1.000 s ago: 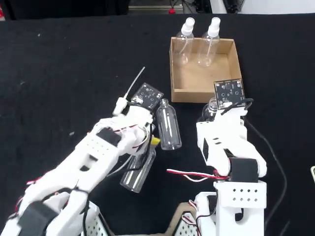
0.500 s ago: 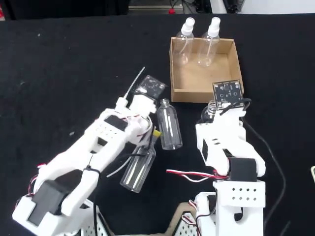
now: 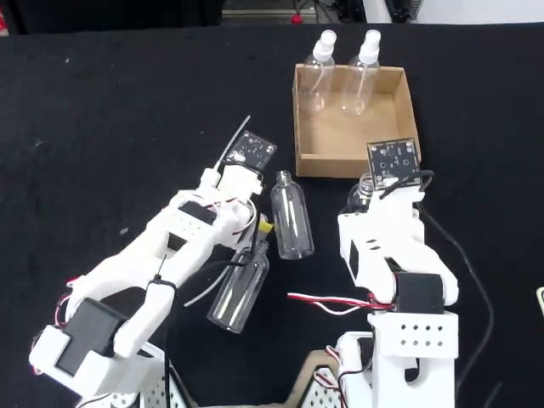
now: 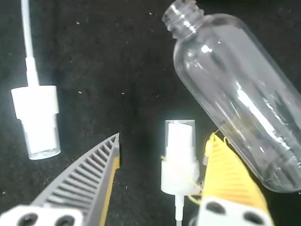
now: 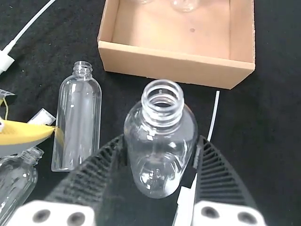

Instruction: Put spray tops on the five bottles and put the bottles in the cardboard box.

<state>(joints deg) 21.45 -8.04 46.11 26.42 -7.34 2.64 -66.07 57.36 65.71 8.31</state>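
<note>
My left end effector (image 4: pixel 164 139), farther out than before, stands apart astride a spray top (image 4: pixel 178 160); my right end effector (image 5: pixel 161 141) stays clamped on a bottle (image 5: pixel 161 120).

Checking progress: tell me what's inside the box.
Two capped bottles stand against the box's far wall. The right arm's board covers the near right corner.

Overhead; wrist close-ups; shared lying bottle (image 3: pixel 291 215)
</note>
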